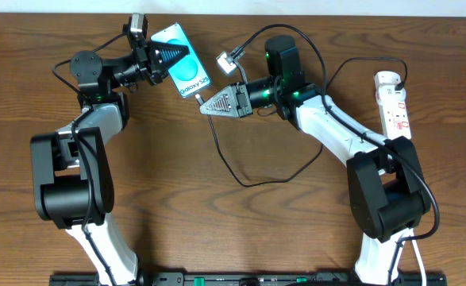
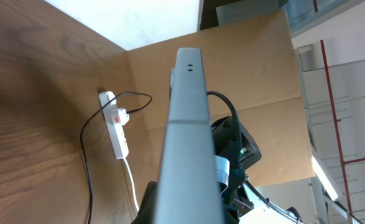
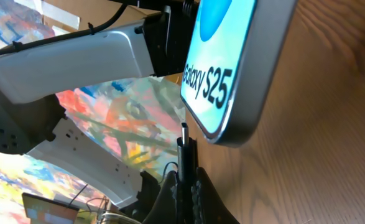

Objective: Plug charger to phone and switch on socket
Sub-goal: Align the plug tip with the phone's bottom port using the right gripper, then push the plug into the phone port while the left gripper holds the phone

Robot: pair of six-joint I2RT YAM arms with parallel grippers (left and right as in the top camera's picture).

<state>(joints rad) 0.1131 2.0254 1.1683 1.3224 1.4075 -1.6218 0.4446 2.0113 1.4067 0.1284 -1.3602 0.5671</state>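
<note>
Overhead, the left gripper [image 1: 177,52] is clamped on the phone [image 1: 190,74]. One black finger lies across the cyan screen, and the white strip reading "Galaxy S25" sticks out past the fingertips. From the left wrist view, the phone [image 2: 188,124] runs edge-on straight ahead between the jaws, its grey side rail filling the middle of the view.

The right gripper [image 1: 207,106] points its tips at that free end of the phone from just beside it. Its jaws are pressed together on the charger [image 1: 240,181], whose thin black cable trails back from the jaws and lies in a loose loop on the wooden table [image 1: 256,238].

In the right wrist view, the right gripper [image 3: 186,174] pinches the slim black connector [image 3: 183,140]. The connector stands out beyond the fingertips, with its tip at the rounded lower corner of the phone [image 3: 232,62], right beside the "Galaxy S25" lettering. I cannot tell whether the tip touches the phone's edge.

The socket [image 1: 393,99] lies flat on the table, well behind the right jaws and far out past the right arm's elbow, with a black cable reaching its far end. From the left jaws, the socket [image 2: 115,124] is well ahead and off to one side of the phone. A red-marked plug sits in it.
</note>
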